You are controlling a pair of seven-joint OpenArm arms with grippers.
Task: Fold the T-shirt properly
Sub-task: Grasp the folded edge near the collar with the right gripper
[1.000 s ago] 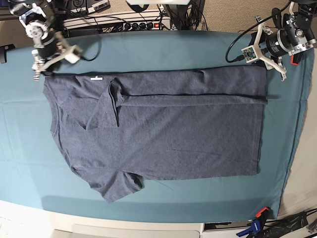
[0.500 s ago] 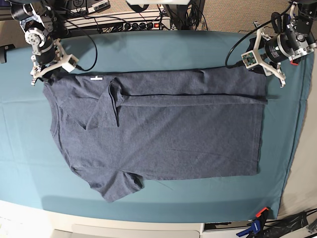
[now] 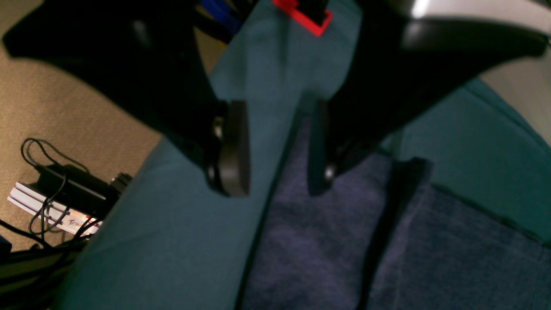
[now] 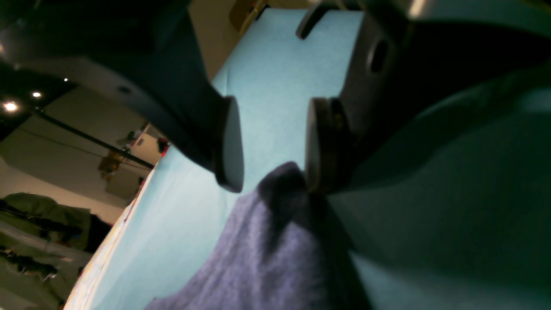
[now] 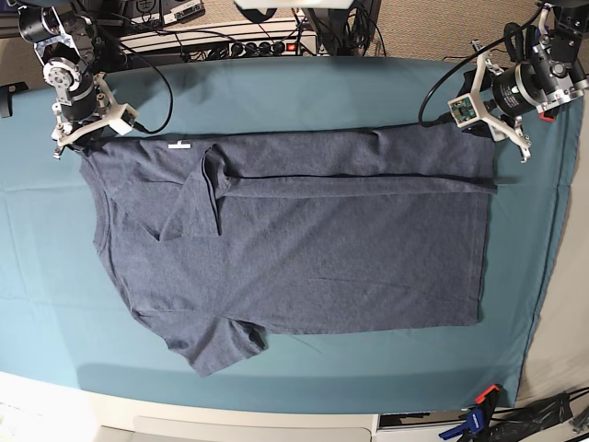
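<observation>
The slate-blue T-shirt [image 5: 294, 239] lies flat on the teal tablecloth [image 5: 304, 92], neck to the left, its far strip and one sleeve folded over onto the body. My right gripper [image 5: 83, 136] hangs at the shirt's far left corner. In the right wrist view my right gripper [image 4: 273, 144] is open, and the T-shirt [image 4: 275, 241] pokes a corner up between the pads. My left gripper [image 5: 502, 133] hovers at the far right corner. In the left wrist view my left gripper [image 3: 277, 148] is open, straddling the edge of the T-shirt [image 3: 310, 232].
A power strip with cables [image 5: 230, 41] runs behind the table's far edge. A red and blue clamp [image 5: 479, 410] grips the front right corner, and a red clamp [image 3: 303, 15] shows at the cloth edge. The tablecloth drops off at the right edge [image 5: 552, 230].
The right gripper has swung and shifted slightly down and left to sit over the shirt's far left corner. The left gripper has edged a little toward the far right corner. The shirt has not moved.
</observation>
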